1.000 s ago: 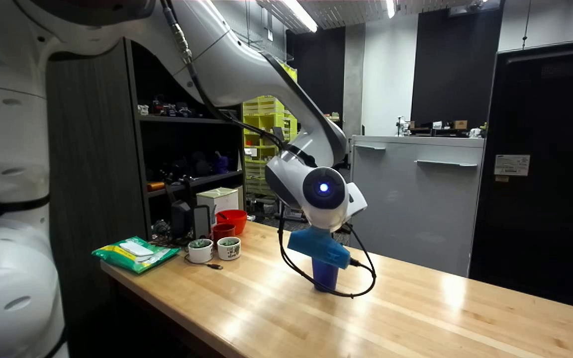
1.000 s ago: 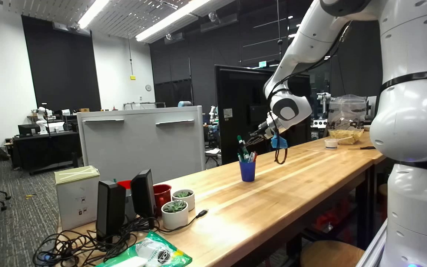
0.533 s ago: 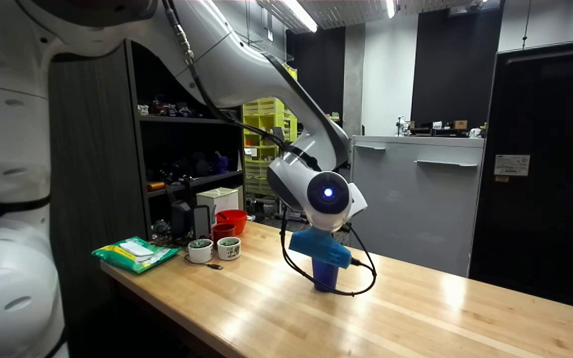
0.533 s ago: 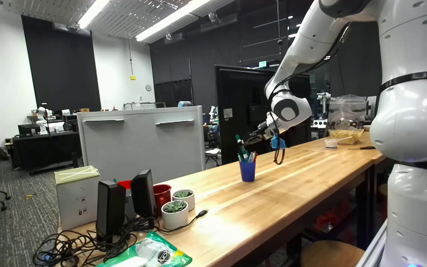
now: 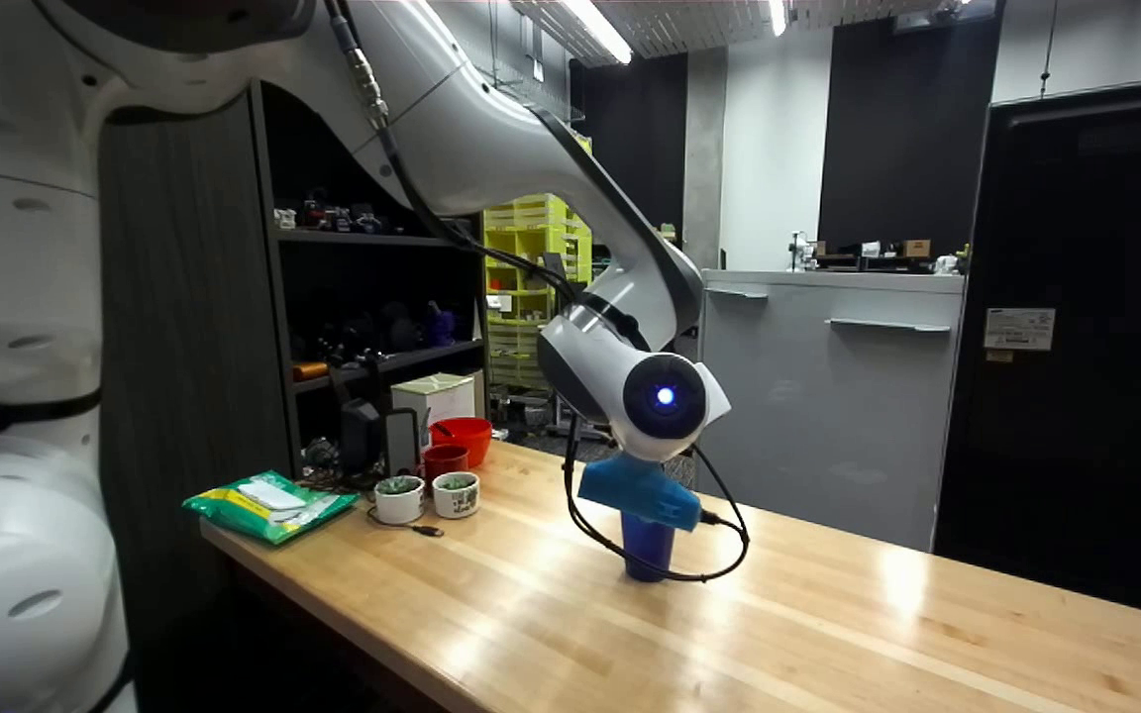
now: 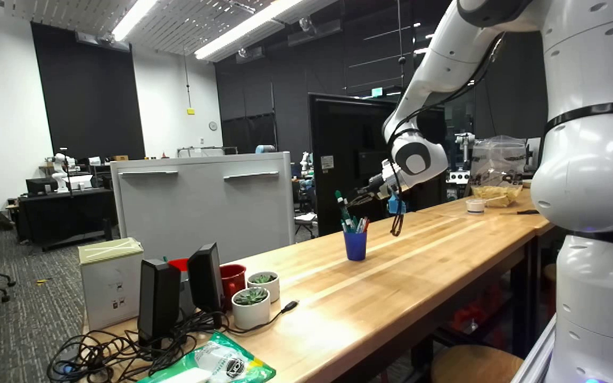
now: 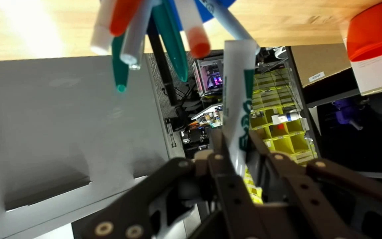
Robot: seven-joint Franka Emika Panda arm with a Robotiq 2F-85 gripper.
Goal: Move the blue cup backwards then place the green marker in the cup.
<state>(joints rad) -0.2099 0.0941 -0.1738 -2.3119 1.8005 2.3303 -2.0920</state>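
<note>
The blue cup (image 6: 356, 247) stands upright on the table with several pens and markers sticking up from it. It is partly hidden behind the gripper mount in an exterior view (image 5: 647, 551); part of it shows at the top of the wrist view (image 7: 205, 12). My gripper (image 6: 351, 202) is shut on the green marker (image 6: 342, 204), white-bodied with green print, also seen in the wrist view (image 7: 237, 96). The gripper is above the cup, and the marker is tilted over the pens. I cannot tell whether its lower end is inside the rim.
Two white plant pots (image 6: 252, 307), a red mug (image 6: 232, 282), black speakers (image 6: 158, 300), tangled cables and a green packet (image 6: 232, 361) are at one table end. A red bowl (image 5: 465, 439) stands behind. A white tub (image 6: 475, 206) sits farther along the table.
My gripper has tilted slightly, and the marker's green upper end has shifted a little left and up in an exterior view. The cup has not moved; the gripper has stayed shut.
</note>
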